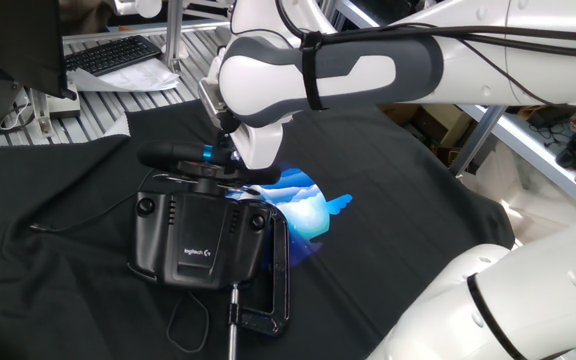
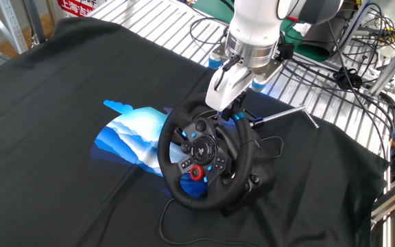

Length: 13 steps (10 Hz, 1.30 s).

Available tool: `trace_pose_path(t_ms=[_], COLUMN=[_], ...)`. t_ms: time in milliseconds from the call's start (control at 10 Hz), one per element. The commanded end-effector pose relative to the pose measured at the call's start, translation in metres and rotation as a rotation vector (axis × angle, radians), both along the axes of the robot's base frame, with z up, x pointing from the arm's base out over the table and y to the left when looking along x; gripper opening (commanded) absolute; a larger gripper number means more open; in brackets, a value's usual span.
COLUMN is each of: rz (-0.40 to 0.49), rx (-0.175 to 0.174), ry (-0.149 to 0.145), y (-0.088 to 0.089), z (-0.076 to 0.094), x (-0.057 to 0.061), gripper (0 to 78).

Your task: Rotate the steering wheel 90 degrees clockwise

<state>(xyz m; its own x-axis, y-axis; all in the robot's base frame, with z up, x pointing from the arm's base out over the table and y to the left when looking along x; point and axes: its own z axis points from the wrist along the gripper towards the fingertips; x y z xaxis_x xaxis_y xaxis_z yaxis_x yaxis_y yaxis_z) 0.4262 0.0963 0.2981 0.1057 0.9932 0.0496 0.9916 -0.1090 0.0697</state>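
Note:
The steering wheel [image 2: 163, 159] is a black round rim with coloured buttons on its hub, and it faces the camera in the other fixed view. In one fixed view the steering wheel [image 1: 173, 156] shows edge-on above its black Logitech base [image 1: 200, 240]. A small light-blue stripe [image 2: 238, 118] marks the top of the rim. My gripper [image 2: 233, 108] comes down from above and is closing on the rim right at that stripe. In one fixed view the gripper [image 1: 230, 154] sits just right of the middle of the edge-on rim, half hidden by the white wrist.
A metal C-clamp [image 1: 268, 295] holds the base to the table. A black cloth with a blue-white print [image 2: 132, 134] covers the table. A metal rod [image 2: 290, 113] and cables lie behind the wheel. A keyboard [image 1: 113, 55] sits at the back left.

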Motion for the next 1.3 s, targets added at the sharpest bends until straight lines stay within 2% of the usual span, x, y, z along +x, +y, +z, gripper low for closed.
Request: trace_pose_path(t_ms=[100, 500, 900, 1100, 1200, 1300], rz=[-0.077, -0.090, -0.084, -0.073, -0.059, -0.041], rx=[-0.045, -0.058, -0.052, -0.044, -0.014, -0.007], ry=[0.070, 0.074, 0.073, 0.074, 0.068, 0.061], y=[0.031, 0.037, 0.037, 0.036, 0.037, 0.038], z=[0.025, 0.032, 0.032, 0.031, 0.033, 0.035], x=[-0.018, -0.024, -0.024, -0.023, -0.023, -0.024], gripper=[1.5, 1.5, 1.5, 1.5, 1.5, 1.5])
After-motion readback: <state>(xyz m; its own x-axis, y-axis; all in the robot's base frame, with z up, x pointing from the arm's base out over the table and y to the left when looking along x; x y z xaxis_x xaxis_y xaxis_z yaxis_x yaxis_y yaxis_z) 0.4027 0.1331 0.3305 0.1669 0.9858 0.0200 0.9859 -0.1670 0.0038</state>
